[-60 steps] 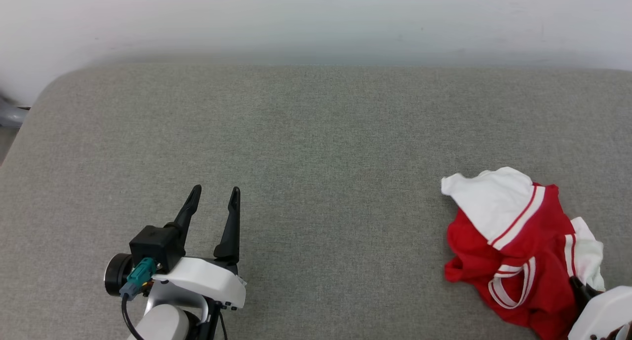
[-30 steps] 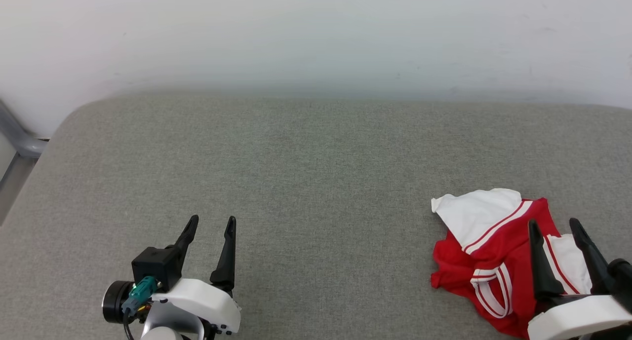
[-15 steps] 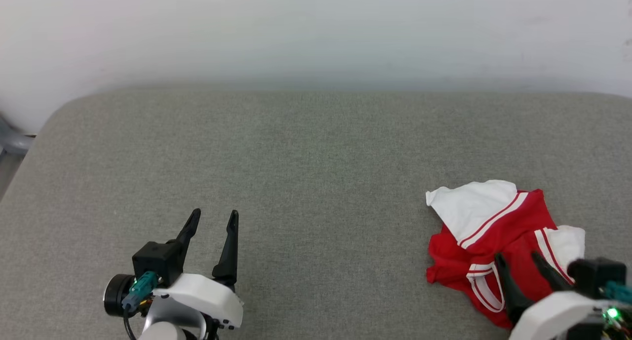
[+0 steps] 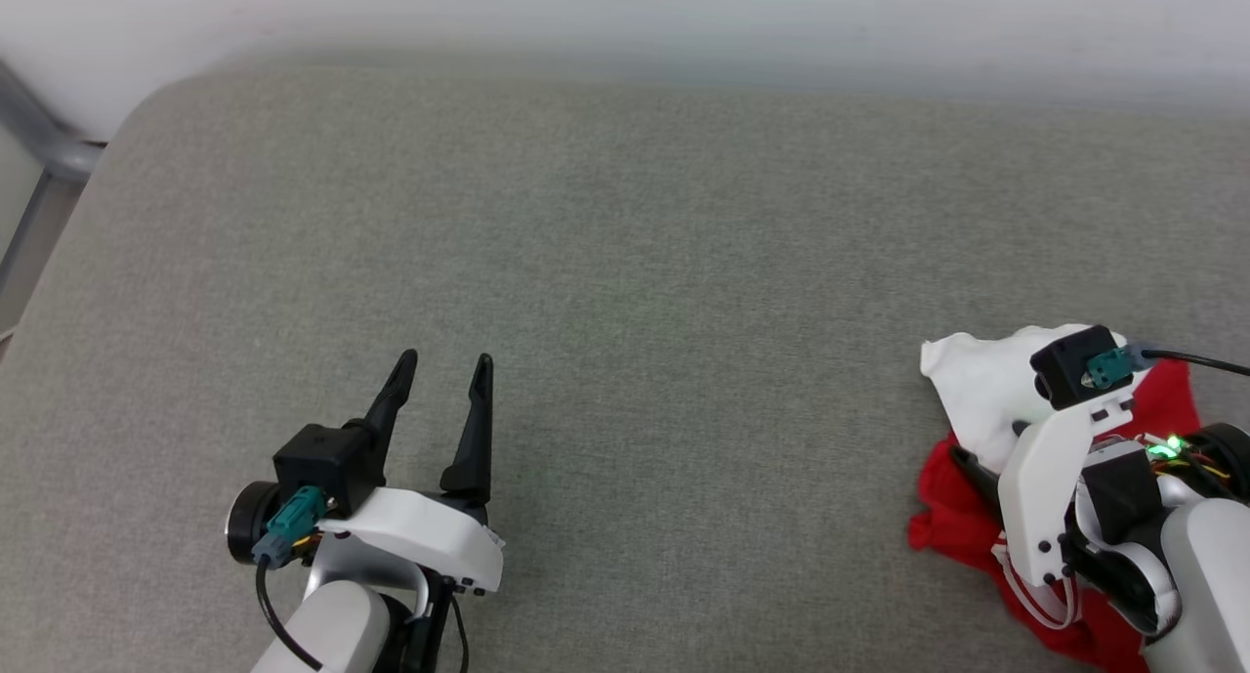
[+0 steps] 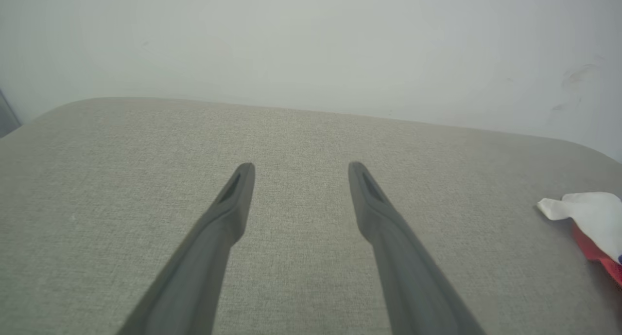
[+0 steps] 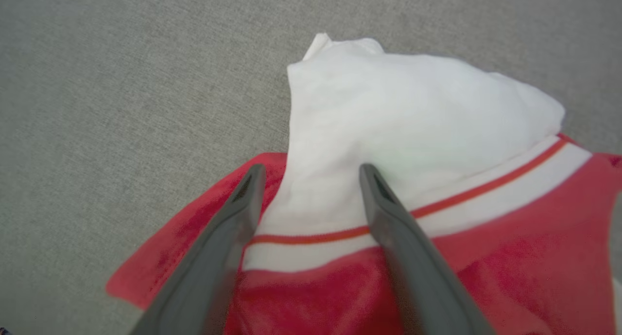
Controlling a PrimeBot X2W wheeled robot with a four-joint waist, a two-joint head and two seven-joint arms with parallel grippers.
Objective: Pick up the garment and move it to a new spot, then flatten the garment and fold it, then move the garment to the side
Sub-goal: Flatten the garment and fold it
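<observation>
Crumpled, soft red garment (image 4: 939, 522), white stripe-trimmed sleeve uppermost, toward the near right edge of the grey woven pad (image 4: 625, 263); right gripper (image 6: 311, 172) spread wide, tapered dark fingers over the sleeve; left gripper (image 4: 443, 360) likewise parted above bare weave.

In the head view the right arm's white wrist housing (image 4: 1040, 487) covers the middle of the jersey (image 4: 937, 526), whose red body also runs off the bottom edge; the right pincer (image 6: 311, 172) is nearly all hidden behind it. The left wrist view cuts the jersey at its right edge. In the right wrist view the fingertips (image 6: 252, 179) perhaps touch the white sleeve (image 6: 413, 111); contact is unclear.
</observation>
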